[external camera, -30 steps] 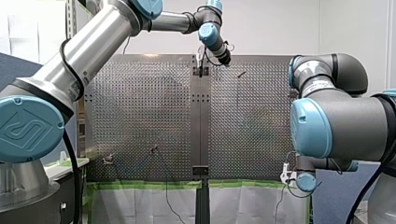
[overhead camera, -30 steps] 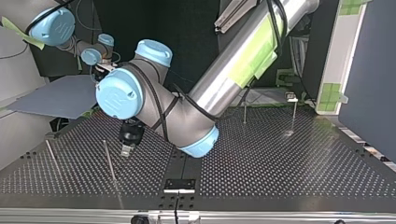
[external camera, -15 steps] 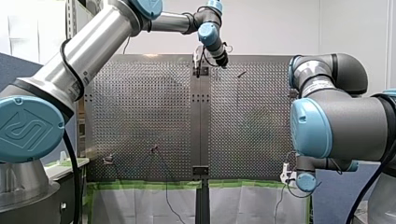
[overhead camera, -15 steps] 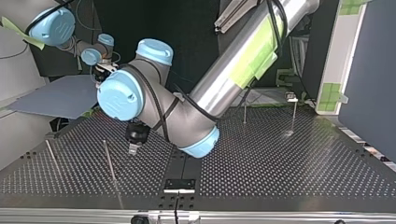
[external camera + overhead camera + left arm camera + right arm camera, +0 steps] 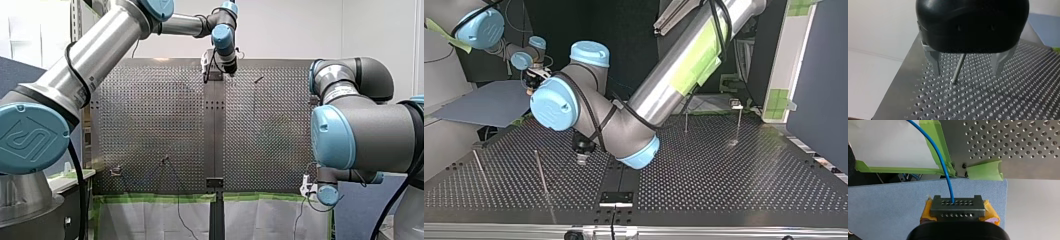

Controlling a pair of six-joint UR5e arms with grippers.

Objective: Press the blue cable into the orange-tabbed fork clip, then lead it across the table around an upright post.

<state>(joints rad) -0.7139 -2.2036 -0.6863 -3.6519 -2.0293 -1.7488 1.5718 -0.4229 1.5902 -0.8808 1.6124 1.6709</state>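
My left gripper (image 5: 967,71) is open, its metal fingers (image 5: 935,63) wide apart over the perforated table (image 5: 150,115). An upright post (image 5: 958,68) shows in the gap between them. In the front view this gripper (image 5: 206,67) hangs over the table's far edge near the middle seam; in the top view it (image 5: 581,160) stands right of a leaning post (image 5: 541,172). My right gripper (image 5: 958,206), yellow-padded, is shut on the blue cable (image 5: 944,167) off the table's corner (image 5: 304,189). A small clip (image 5: 116,171) sits near the front view's near left; its colour is too small to tell.
Further posts stand on the table (image 5: 685,120) (image 5: 739,117) (image 5: 479,165). Green tape (image 5: 984,171) lines the table's edge by my right gripper. A blue-grey sheet (image 5: 484,107) lies under that gripper beside the table. A bracket (image 5: 616,198) sits on the middle seam.
My left gripper has moved toward the middle seam, leftward in the front view and rightward in the top view, with its wrist turning. The right arm has not moved.
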